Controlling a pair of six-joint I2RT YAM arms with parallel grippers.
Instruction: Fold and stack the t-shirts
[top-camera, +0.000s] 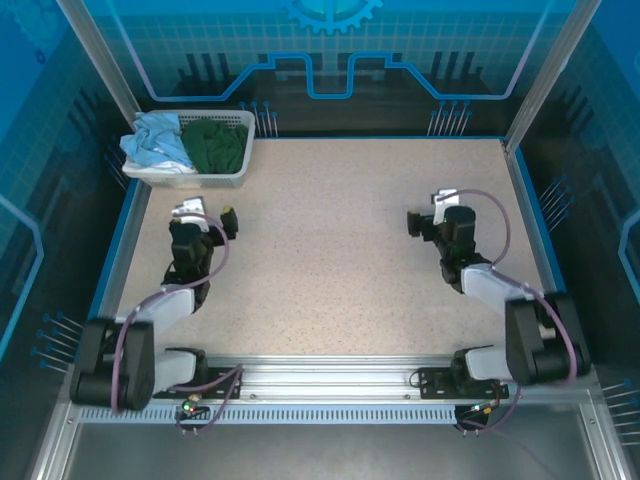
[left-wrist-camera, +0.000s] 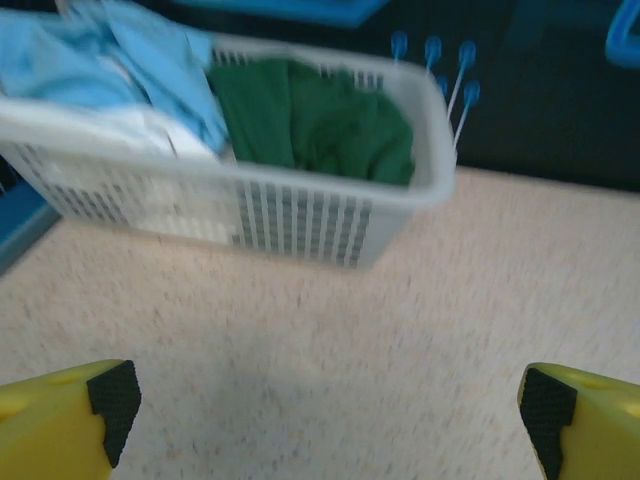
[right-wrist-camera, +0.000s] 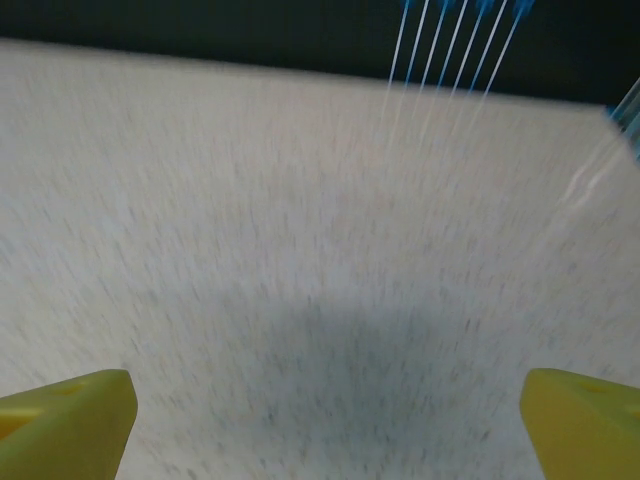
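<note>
Top external view, and all the cloth sits in the white slotted laundry basket at the far left corner of the speckled table. The light blue t-shirt is bunched in the basket's left half. The dark green t-shirt is heaped in its right half, touching the blue one.

The left gripper hovers over the table just on the near side of the basket, its yellow jaws spread wide with nothing between them. The right gripper is well apart on the other side, above bare tabletop, jaws likewise spread and holding nothing.

Over to the left wrist view, which is a little blurred. The black pads sit at the frame's lower corners with open table between them and the basket straight ahead. A white garment shows here too, tucked under the blue shirt against the basket's near wall, with the green shirt piled to its right and rising to the rim.

Right wrist view is blurred as well. The two yellow fingertips sit far apart at the bottom corners, over speckled table and a soft shadow.
</note>
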